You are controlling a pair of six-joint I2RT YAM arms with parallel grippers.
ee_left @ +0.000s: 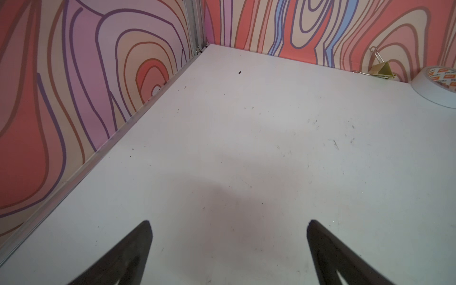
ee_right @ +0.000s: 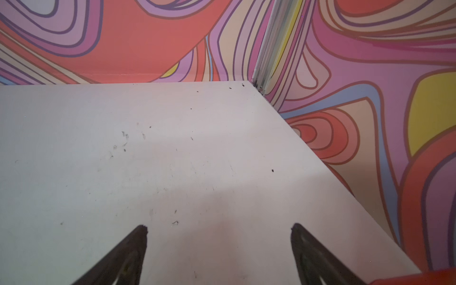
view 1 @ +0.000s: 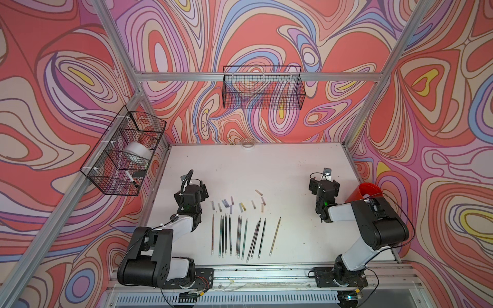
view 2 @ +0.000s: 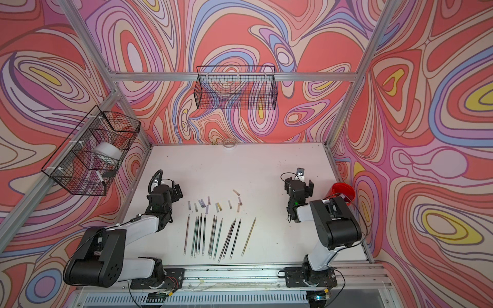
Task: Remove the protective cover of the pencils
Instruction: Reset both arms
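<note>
The thin long pencils (view 1: pixel 213 234) lie flat in a loose row on the smooth white table (view 1: pixel 266 165). They are near its front edge, between the two arms. Their sharp tips point at the back wall and are bare. The short see-through plastic tube caps (view 1: pixel 242 206) are pale purple, blue, grey and yellow. They lie scattered just past the tips, off the pencils.

The left gripper (ee_left: pixel 229 222) hangs over bare, scuffed table left of the row. Its dark pointed fingers are spread wide with nothing between them. The right gripper (ee_right: pixel 219 225) hangs over bare table on the right, its fingers also wide apart and empty.

A red plastic bucket (view 1: pixel 369 190) sits at the table's right edge by the right arm. A round roll of tape (ee_left: pixel 436 91) and a yellow folded clip (ee_left: pixel 383 69) sit by the back wall.
</note>
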